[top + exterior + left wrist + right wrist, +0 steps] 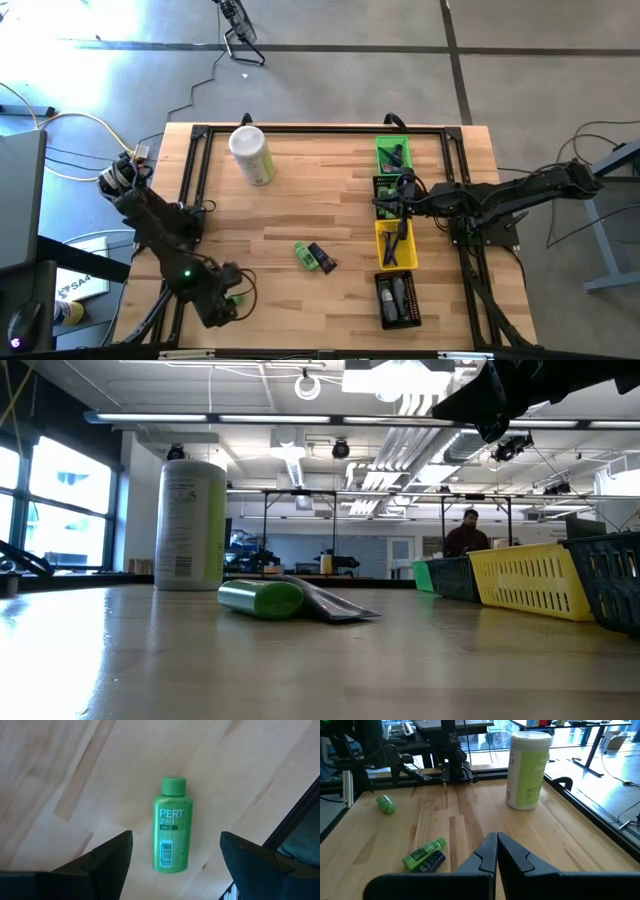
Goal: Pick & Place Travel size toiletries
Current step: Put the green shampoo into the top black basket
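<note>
1. Left arm [165, 235]: dark jointed links, with a small green light glowing on one segment.
2. Right arm [520, 195]: matte black links, thin black cables running along them.
3. Each tool has two dark wedge-shaped fingers [100, 862].

I see a green mini bottle [171, 826] lying flat on the worktop [300, 200] near its front left corner, cap on, "PERT" label up. Mid-worktop, another green bottle [305, 255] lies on its side, touching a dark tube [321, 257] lying just beside it. I make out more toiletries [396, 297] packed in the bins [378, 238] along the right side: dark sticks and tubes, too small to tell apart.
</note>
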`<act>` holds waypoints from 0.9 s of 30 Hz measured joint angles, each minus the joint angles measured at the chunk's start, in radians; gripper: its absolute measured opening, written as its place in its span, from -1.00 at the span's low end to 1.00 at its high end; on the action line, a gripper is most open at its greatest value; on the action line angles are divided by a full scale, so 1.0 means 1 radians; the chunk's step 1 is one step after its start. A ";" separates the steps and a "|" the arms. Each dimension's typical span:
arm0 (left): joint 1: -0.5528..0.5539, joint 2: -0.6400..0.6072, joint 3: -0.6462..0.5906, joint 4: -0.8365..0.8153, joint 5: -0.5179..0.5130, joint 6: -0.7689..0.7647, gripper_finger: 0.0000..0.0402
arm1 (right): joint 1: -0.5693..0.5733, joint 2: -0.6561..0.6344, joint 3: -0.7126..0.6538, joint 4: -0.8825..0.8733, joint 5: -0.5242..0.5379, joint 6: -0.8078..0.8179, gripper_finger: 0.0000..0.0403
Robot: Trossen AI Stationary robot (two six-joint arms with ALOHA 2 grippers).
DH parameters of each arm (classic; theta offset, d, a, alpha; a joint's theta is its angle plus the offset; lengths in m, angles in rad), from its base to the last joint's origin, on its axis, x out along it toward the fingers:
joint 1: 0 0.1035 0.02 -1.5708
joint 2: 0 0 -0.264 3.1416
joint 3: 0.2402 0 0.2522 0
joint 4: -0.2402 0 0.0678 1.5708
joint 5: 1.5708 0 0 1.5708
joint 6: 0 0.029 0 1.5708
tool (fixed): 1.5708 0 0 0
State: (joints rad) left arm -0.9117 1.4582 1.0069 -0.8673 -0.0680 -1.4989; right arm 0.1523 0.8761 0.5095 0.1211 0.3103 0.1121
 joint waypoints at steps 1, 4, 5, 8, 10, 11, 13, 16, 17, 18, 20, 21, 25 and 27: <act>-0.008 0.000 0.000 0.000 -0.004 -0.009 0.45 | 0.000 0.000 0.000 0.000 0.000 0.003 -0.98; -0.027 0.000 -0.015 0.016 -0.016 -0.035 0.45 | 0.000 0.000 0.000 0.002 0.000 0.027 -0.98; -0.028 0.000 -0.029 0.026 -0.016 -0.047 0.45 | 0.000 0.000 0.000 0.002 0.000 0.036 -0.98; -0.046 0.000 -0.090 0.114 -0.015 -0.071 0.45 | 0.000 0.000 0.000 0.002 0.000 0.049 -0.98; -0.047 0.000 -0.134 0.190 -0.013 -0.077 0.45 | 0.000 0.000 0.000 0.002 0.000 0.049 -0.98; -0.048 0.000 -0.155 0.228 -0.013 -0.077 0.45 | 0.000 0.000 0.000 0.002 0.000 0.049 -0.98; -0.047 0.000 -0.190 0.288 -0.013 -0.077 0.45 | 0.000 0.000 0.000 0.002 0.000 0.049 -0.98; -0.047 0.000 -0.225 0.333 -0.012 -0.078 0.45 | 0.000 0.000 0.000 0.003 0.000 0.049 -0.98; -0.047 0.000 -0.236 0.345 -0.007 -0.078 0.45 | 0.000 0.000 0.000 0.002 0.000 0.049 -0.98; -0.047 0.000 -0.242 0.351 -0.002 -0.078 0.45 | 0.000 0.000 0.000 0.002 0.001 0.049 -0.98; -0.047 0.001 -0.250 0.353 0.014 -0.078 0.45 | 0.000 0.000 0.000 0.002 0.000 0.049 -0.98; -0.047 0.001 -0.255 0.348 0.031 -0.078 0.45 | 0.000 0.000 0.000 0.002 0.000 0.049 -0.98; -0.047 0.001 -0.274 0.343 0.050 -0.078 0.45 | 0.000 0.000 0.000 0.003 0.001 0.049 -0.98; -0.047 -0.001 -0.284 0.348 0.052 -0.078 0.45 | 0.000 0.000 0.000 0.003 0.001 0.049 -0.98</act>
State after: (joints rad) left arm -0.9585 1.4575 0.7231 -0.5197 -0.0163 -1.5764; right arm 0.1524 0.8761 0.5095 0.1238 0.3111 0.1612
